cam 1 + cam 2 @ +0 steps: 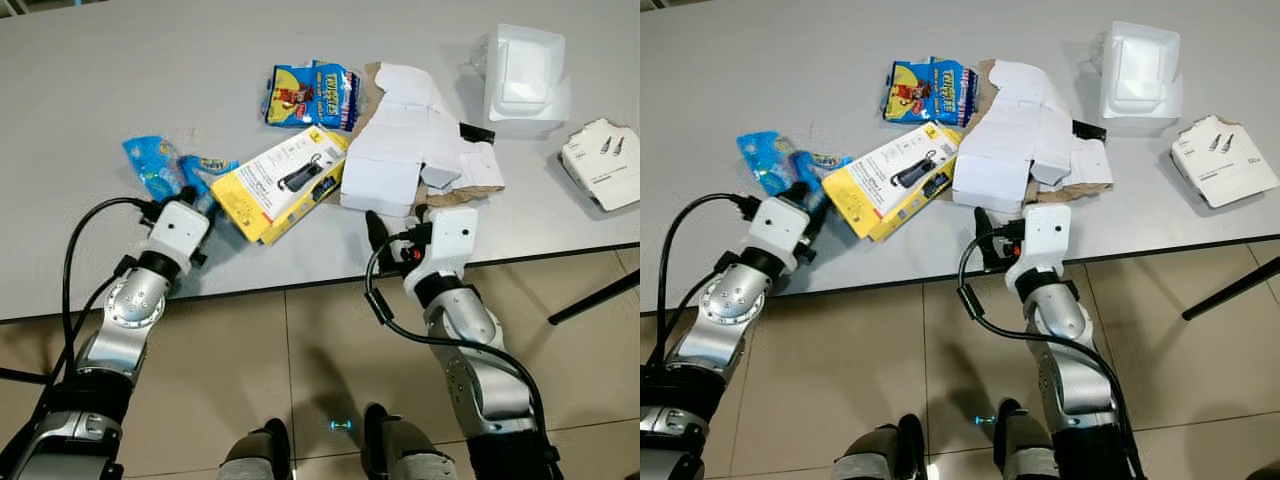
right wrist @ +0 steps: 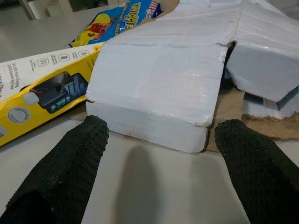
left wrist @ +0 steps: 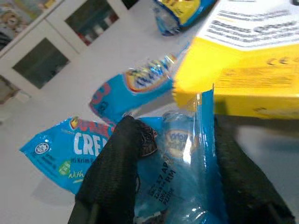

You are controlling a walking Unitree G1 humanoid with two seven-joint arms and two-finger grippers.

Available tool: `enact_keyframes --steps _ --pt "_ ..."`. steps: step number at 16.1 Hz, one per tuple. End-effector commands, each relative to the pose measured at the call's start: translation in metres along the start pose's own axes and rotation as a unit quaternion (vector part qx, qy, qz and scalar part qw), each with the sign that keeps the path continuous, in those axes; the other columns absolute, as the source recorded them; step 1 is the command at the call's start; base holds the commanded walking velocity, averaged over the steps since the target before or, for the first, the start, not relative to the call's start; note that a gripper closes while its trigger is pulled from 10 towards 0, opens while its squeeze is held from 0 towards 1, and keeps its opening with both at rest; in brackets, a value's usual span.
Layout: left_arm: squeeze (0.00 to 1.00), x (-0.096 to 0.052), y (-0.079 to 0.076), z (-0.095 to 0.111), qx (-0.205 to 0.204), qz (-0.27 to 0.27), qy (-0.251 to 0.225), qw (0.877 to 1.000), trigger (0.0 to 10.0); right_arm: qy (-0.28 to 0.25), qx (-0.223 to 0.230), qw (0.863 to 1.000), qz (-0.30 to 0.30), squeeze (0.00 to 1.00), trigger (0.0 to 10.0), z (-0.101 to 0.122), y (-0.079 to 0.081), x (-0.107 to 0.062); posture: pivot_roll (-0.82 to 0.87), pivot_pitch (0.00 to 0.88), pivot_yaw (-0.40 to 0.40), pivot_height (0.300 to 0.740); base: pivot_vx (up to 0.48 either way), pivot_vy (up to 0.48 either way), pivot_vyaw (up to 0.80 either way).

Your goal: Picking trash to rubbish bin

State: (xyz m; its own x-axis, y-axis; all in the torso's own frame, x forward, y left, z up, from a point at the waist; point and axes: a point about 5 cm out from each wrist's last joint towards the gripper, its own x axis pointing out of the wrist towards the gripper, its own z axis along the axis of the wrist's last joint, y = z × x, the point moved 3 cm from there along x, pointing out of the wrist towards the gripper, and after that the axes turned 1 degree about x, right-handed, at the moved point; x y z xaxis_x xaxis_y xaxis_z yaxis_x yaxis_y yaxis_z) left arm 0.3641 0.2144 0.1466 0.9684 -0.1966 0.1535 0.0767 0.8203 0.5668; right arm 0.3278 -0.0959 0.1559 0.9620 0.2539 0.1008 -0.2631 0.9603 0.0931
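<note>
Gripping blue wrapper [image 3: 182,163] — left end effector [image 3: 175,172]; right end effector [image 2: 159,172] wide before white box [image 2: 159,88].

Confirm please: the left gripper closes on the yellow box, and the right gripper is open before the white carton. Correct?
Not quite. The left wrist view shows the left gripper closing on the blue snack wrapper, not the yellow box. The right gripper is indeed open before the white carton.

1. Two light-blue plastic snack wrappers [image 1: 160,165] [image 1: 310,95] lie on the grey table [image 1: 120,60].
2. One yellow cardboard product box [image 1: 285,183].
3. One flattened white cardboard carton [image 1: 405,140].
4. One white foam tray [image 1: 525,75].
5. One small white printed box [image 1: 603,163].
</note>
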Motion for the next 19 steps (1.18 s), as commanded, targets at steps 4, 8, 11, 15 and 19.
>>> enact_keyframes --steps 4,8,11,15,19 --pt "0.00 -0.009 0.022 -0.001 0.018 0.074 -0.002 0.997 0.0 0.001 0.003 1.000 0.009 0.00 10.0 0.000 0.000 0.005 -0.02 0.227 0.040 0.740 0.000 0.000 0.00" --pt "0.00 -0.017 0.045 0.013 0.028 0.146 -0.032 0.988 0.0 -0.009 -0.003 1.000 0.014 0.00 10.0 0.006 -0.002 0.014 -0.01 0.186 0.025 0.740 0.000 0.000 0.00" --pt "0.00 -0.031 0.052 0.023 -0.009 0.195 -0.046 0.980 0.0 -0.021 -0.010 1.000 0.020 0.00 10.0 0.013 -0.003 0.023 0.00 0.157 0.017 0.740 0.000 0.000 0.00" --pt "0.00 -0.057 0.026 0.026 -0.158 0.207 -0.029 0.965 0.0 -0.022 -0.020 0.999 0.026 0.00 10.0 0.012 -0.007 0.028 0.02 0.142 0.000 0.740 0.000 0.000 0.00" --pt "0.00 -0.074 -0.017 0.037 -0.255 0.164 -0.006 0.953 0.0 -0.020 -0.026 0.999 0.032 0.00 10.0 0.009 -0.008 0.029 0.03 0.147 -0.004 0.740 0.000 0.000 0.00"
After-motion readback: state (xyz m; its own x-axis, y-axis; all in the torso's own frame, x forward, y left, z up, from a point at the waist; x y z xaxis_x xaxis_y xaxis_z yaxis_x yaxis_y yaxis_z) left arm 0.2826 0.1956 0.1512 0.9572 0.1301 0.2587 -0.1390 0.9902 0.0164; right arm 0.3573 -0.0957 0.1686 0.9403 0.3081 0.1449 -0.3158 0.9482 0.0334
